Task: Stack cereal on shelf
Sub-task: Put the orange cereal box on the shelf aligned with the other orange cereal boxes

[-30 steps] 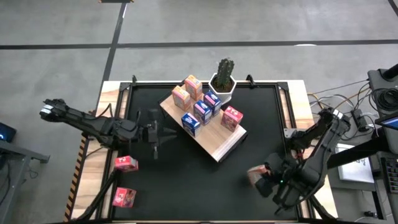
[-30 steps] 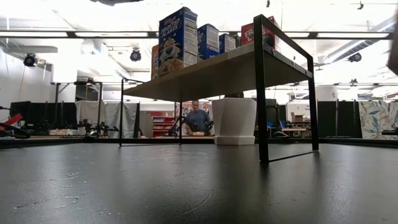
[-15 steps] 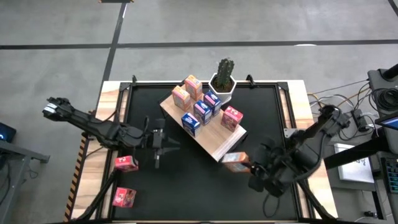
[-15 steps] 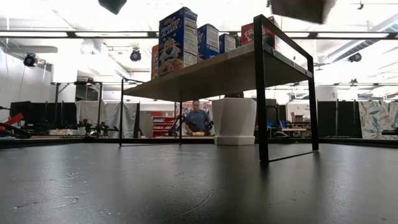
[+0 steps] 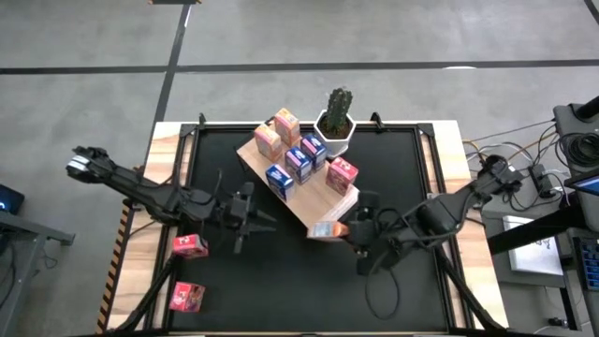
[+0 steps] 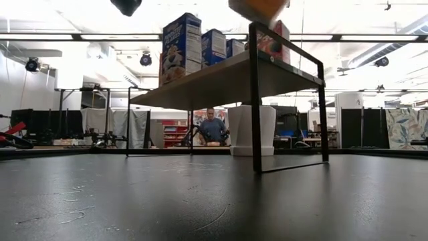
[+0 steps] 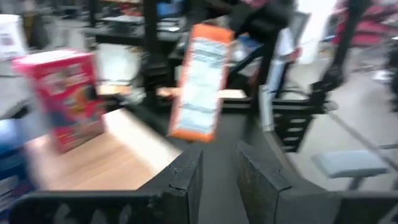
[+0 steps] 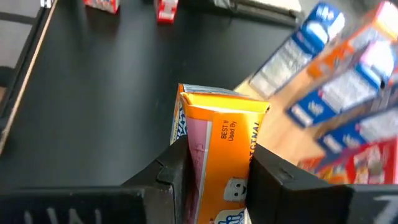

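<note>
At the shelf's near corner, right gripper pinches orange cereal box; left gripper, slightly spread, waits beside.

Cereal boxes stand on the shelf above a white pot.

Six cereal boxes stand on the shelf, the cactus pot just behind it; two more boxes lie left (on the black tabletop).
</note>
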### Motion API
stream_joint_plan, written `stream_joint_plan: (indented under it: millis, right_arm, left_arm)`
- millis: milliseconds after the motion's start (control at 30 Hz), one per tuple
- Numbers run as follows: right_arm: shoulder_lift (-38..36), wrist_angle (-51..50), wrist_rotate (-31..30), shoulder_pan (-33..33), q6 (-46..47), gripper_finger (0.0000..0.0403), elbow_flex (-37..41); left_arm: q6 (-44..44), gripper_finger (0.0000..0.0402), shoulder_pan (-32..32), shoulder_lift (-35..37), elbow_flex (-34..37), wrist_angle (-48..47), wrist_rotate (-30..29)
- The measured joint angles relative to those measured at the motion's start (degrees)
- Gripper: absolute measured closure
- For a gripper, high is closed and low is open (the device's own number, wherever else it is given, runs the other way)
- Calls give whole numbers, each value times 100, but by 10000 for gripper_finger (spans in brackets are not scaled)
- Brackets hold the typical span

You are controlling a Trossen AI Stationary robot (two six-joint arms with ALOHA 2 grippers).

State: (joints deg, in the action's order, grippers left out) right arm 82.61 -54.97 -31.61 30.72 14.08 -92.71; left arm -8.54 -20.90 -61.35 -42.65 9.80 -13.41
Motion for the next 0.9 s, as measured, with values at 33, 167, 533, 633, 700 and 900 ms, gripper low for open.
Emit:
stream_joint_plan:
  millis: [33,167,533,633,700,900]
  right_arm:
    - [2,148,4,-38,-166,296,35]
    - [2,591,19,-162,-545,296,124]
    - [119,1376,295,-302,-894,296,184]
    - [271,1374,312,-339,-894,296,188]
    - [323,1337,315,-343,-874,296,192]
    - [382,1382,323,-384,-813,296,190]
  left_arm:
    - [5,321,-14,-63,0,136,114]
    - [9,290,-46,-256,0,419,264]
    - [642,185,-44,-954,0,1773,155]
    - [992,169,-44,-1122,0,2066,151]
    - [1112,163,-44,-1220,-11,2147,149]
    - [1267,153,-42,-1638,-213,2090,92]
